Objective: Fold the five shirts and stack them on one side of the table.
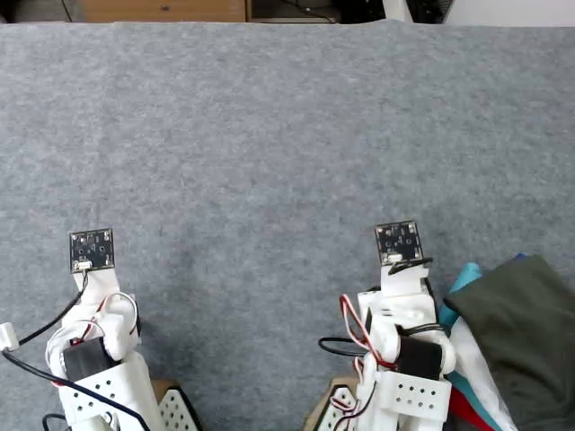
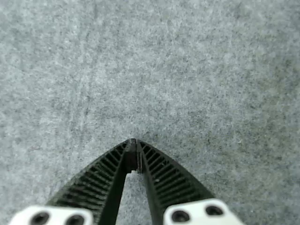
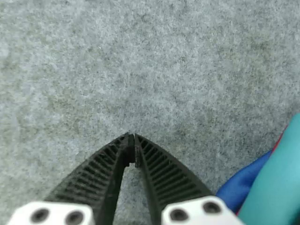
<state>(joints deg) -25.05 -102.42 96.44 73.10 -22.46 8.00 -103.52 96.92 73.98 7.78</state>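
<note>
A pile of shirts (image 1: 512,346) lies at the table's near right edge, with a dark olive shirt (image 1: 526,323) on top and teal, white, blue and red cloth under it. Teal cloth (image 3: 276,187) and blue cloth (image 3: 241,180) appear beside my right gripper (image 3: 131,136), which is shut with nothing in it above bare grey felt. The right arm (image 1: 400,341) sits just left of the pile. My left gripper (image 2: 132,141) is also shut and empty over the felt. The left arm (image 1: 90,332) rests at the near left.
Grey felt (image 1: 287,153) covers the whole table. A wooden cabinet (image 1: 162,9) stands beyond the far edge. Loose cables (image 1: 36,337) hang by the left arm's base.
</note>
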